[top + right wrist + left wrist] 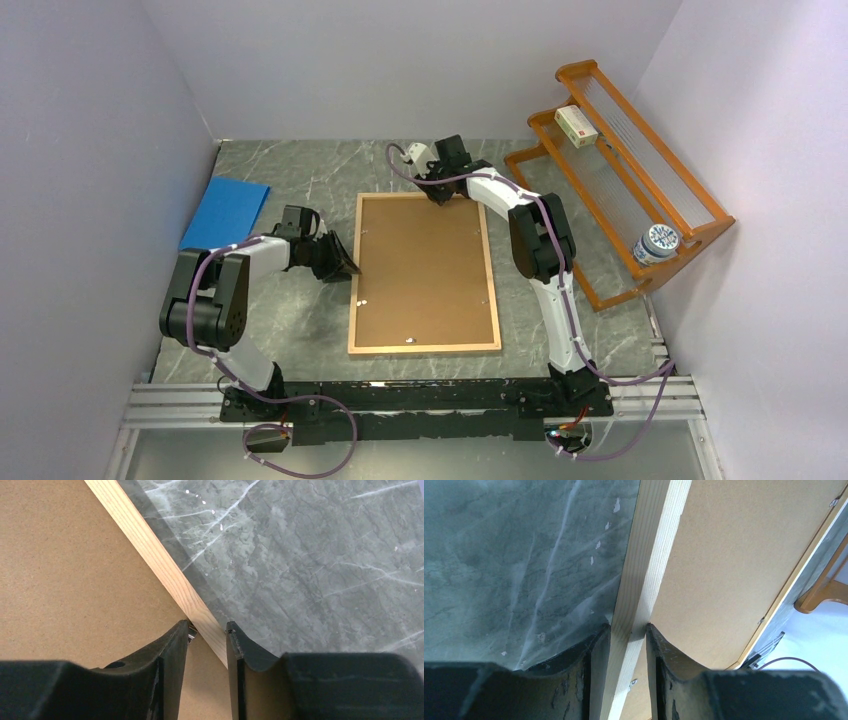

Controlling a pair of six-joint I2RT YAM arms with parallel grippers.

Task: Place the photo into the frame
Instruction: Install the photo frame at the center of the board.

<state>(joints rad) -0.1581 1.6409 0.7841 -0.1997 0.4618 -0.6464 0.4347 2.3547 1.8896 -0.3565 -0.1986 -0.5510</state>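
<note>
The frame [425,347] [646,555] [150,550] lies flat and face down at the middle of the grey-green marbled bench [300,330] [524,555] [325,555], with its narrow light-wood border enclosing the brown hardboard backing panel [425,270] [734,570] [65,580]. The panel sits inside the border, and small metal tabs [410,340] [634,682] show along its edges. The left gripper [347,265] [629,630] meets the frame's left long side. In the left wrist view its 2 jaws straddle the border, 1 on the bench side and 1 over the backing, clamped on the wood. The right gripper [440,195] [207,627] reaches the far short side near the middle. In the right wrist view the border runs diagonally between its jaws, which are part open around it beside a metal tab [191,636]. A plain blue sheet [225,210] lies flat at the far left of the bench, well apart from the frame. An orange slatted wooden rack [575,72] stands along the right wall. A small white-and-green box [577,126] sits on its upper level, and a blue-and-white cylindrical container [656,243] rests at its near end.
</note>
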